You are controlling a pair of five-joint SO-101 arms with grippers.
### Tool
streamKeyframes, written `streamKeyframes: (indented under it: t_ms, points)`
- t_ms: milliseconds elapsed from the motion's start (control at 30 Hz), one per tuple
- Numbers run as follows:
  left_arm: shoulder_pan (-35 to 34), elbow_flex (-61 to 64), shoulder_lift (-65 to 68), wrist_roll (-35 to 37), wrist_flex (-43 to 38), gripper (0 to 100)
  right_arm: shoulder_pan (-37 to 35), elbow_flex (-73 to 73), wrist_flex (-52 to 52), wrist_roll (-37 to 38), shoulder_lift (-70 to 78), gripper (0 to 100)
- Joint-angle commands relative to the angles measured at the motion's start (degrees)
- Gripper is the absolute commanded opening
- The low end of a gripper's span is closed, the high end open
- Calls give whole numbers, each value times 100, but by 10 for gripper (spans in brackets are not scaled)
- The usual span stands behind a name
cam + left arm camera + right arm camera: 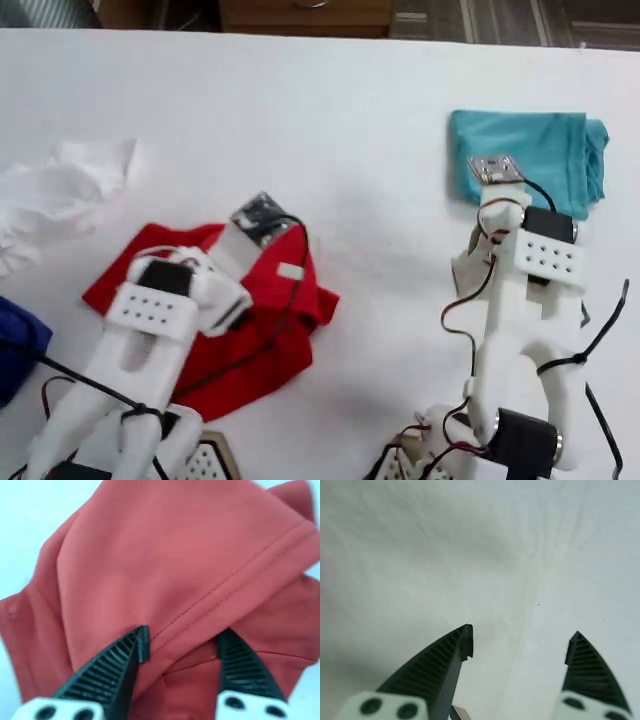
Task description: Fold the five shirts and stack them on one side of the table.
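Table point(380, 120): white, carrying four visible shirts and both arms.
Red shirt point(310, 300): spread loosely and partly doubled over, left of centre, under the left arm.
Teal shirt point(545, 150): folded into a compact block at the far right, just beyond the right arm's wrist.
White shirt point(60, 190): crumpled at the left edge.
Blue shirt point(15, 345): bunched at the left edge, nearer the arm bases, partly cut off.
Left tool point(182, 640): jaws apart, straddling a hemmed fold of the red shirt.
Right tool point(522, 635): jaws wide apart over bare table.

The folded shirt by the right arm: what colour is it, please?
Teal shirt, best in the high view.
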Motion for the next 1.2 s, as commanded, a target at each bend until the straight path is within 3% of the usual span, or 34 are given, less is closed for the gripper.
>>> streamKeyframes:
  t_ms: [0, 33, 367, 600, 867, 1067, 1167]
  points:
    - [-703, -13, -97, -501, -123, 73, 13, -211, 4, 53, 4, 297]
    - [-862, -22, -97, -624, -132, 21, 13, -211, 4, 44, 13, 297]
    - [-2356, -532, -141, -1222, 97, 27, 4, -211, -4, 26, 13, 297]
    - [-3807, -1191, -123, -1855, 158, 27, -673, -220, -4, 9, 13, 297]
    - [-5327, -1191, -114, -2778, 149, 27, -1305, -571, -66, -563, 22, 300]
    - [-5512, -1086, -114, -3051, 114, 26, -1956, -624, -75, -598, 22, 300]
    - [-5521, -1042, -114, -3033, -334, 26, -2624, -624, -84, -571, 22, 300]
